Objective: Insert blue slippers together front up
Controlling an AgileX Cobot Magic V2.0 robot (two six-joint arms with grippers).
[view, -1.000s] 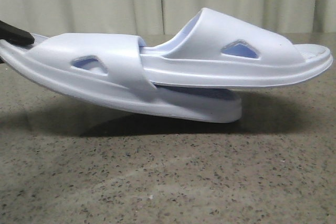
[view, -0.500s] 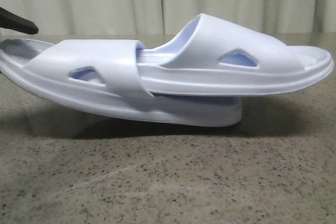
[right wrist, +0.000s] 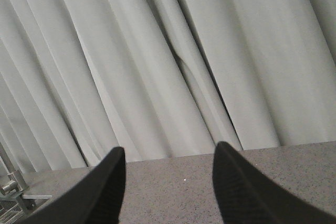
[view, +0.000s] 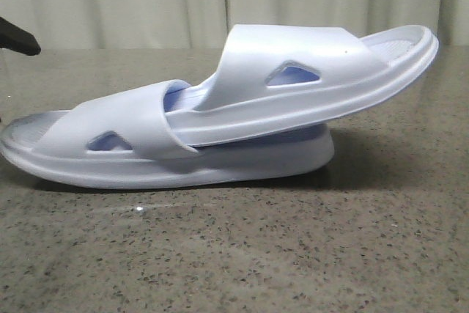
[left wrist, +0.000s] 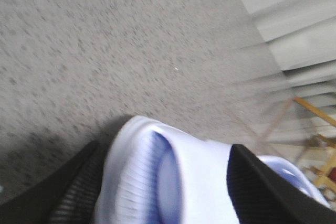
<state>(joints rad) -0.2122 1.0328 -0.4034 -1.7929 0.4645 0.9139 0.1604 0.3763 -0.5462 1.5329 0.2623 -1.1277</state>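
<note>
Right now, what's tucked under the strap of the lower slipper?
One end of the upper slipper is pushed under the lower slipper's strap and rests on its footbed. How far in it reaches is hidden by the strap.

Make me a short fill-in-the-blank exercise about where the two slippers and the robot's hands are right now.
1. The lower slipper rests flat on the ____.
2. One end of the upper slipper is tucked under the lower slipper's ____.
3. The right hand is open and holds ____.
4. The end of a slipper sits between the fingers of the ____ hand.

Missing words: table; strap; nothing; left
</note>
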